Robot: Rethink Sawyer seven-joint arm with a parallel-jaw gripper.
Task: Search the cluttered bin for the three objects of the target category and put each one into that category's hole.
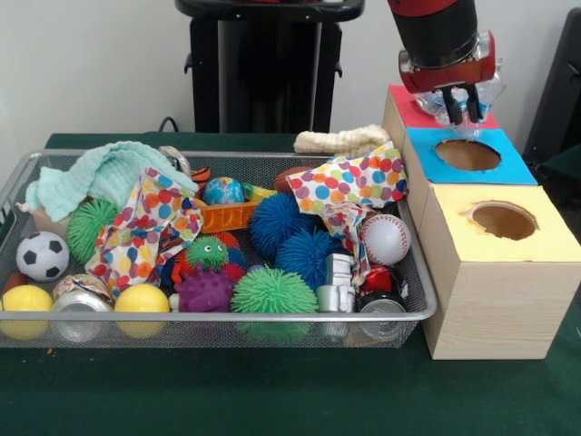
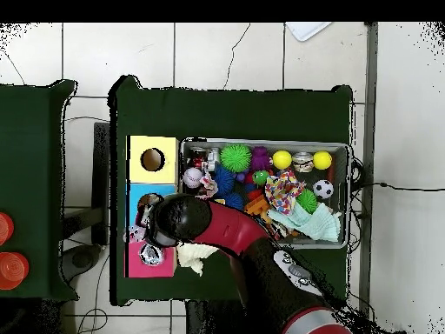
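Tool (image 1: pixel 460 103) clamped on a crumpled clear plastic bottle (image 1: pixel 472 102), held over the wooden box's blue top. Drop not done; wire-mesh bin (image 1: pixel 419 300) looks full, count unknown.

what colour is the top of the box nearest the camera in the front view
Yellow. The top of the nearest box, with its round hole, shows best in the front view.

A polka-dot cloth (image 1: pixel 145 227), blue spiky balls (image 1: pixel 295 236), yellow balls (image 1: pixel 141 300) and red, blue, yellow box tops (image 1: pixel 472 159).
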